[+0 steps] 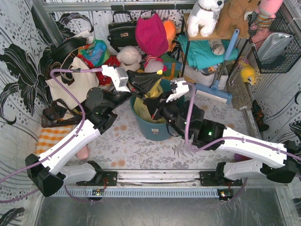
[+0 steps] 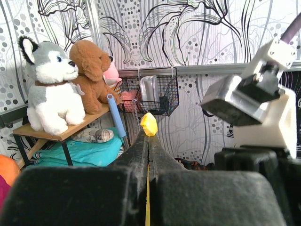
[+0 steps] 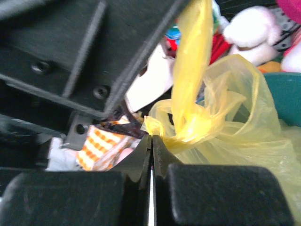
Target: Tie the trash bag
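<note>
Yellow trash bag [image 3: 235,132] pinched at two points as it sits in a teal bucket [image 1: 151,129]
The left gripper [image 2: 148,136] is clamped on a strand of the bag's top, drawn upward; the right gripper [image 3: 151,140] is clenched on plastic beside the twisted neck; soft toys [image 2: 51,94] line a shelf [image 2: 89,120] behind

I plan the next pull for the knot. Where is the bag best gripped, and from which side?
Likely the twisted strand just above the bunched neck of the bag. It is thin and stretched upright, so fingers can close across it. Come level from the side: above it, the left gripper pinches the bag's end.
</note>
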Robot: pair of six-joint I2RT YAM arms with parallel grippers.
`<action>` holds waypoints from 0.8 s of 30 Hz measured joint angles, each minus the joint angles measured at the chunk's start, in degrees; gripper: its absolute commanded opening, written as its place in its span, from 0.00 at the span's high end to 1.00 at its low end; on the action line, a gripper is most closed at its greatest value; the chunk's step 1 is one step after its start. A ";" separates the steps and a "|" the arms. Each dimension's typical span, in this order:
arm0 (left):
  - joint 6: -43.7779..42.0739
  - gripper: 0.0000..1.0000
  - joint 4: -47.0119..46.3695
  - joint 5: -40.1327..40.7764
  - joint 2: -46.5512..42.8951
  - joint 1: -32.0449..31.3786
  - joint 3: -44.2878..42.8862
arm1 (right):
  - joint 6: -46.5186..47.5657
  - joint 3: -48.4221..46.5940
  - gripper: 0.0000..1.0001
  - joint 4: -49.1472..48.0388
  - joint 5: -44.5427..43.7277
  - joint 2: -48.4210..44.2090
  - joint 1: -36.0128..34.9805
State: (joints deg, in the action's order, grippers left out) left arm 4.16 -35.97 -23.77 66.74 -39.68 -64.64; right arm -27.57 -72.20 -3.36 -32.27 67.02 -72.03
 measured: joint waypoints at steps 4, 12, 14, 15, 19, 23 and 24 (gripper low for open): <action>0.00 1.00 0.02 0.00 -0.33 0.00 0.02 | 0.90 1.16 1.00 -1.73 -6.34 2.19 -1.01; -0.04 1.00 0.00 -0.26 -1.27 0.00 0.61 | 2.19 5.25 1.00 -9.18 -17.68 5.16 -1.25; -0.02 1.00 0.02 -0.46 -1.33 0.00 0.72 | 3.45 6.60 1.00 -12.50 -20.22 5.90 -1.25; -0.02 1.00 0.02 -0.55 -1.36 0.00 0.76 | 4.22 7.19 1.00 -14.23 -21.38 6.29 -1.25; -0.02 1.00 0.04 -1.14 -1.38 0.00 0.83 | 6.51 8.00 1.00 -19.82 -23.82 7.89 -1.18; 0.00 1.00 0.04 -2.03 -1.38 0.00 0.83 | 7.32 8.00 1.00 -22.73 -24.20 8.72 0.09; 0.00 1.00 0.09 -2.29 -1.40 0.00 0.83 | 7.32 8.00 1.00 -23.02 -24.20 8.76 0.70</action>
State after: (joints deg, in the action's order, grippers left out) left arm 4.16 -35.88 -26.06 65.34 -39.68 -63.81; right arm -20.25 -64.20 -26.37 -56.47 75.79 -71.33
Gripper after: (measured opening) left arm 0.008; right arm 0.003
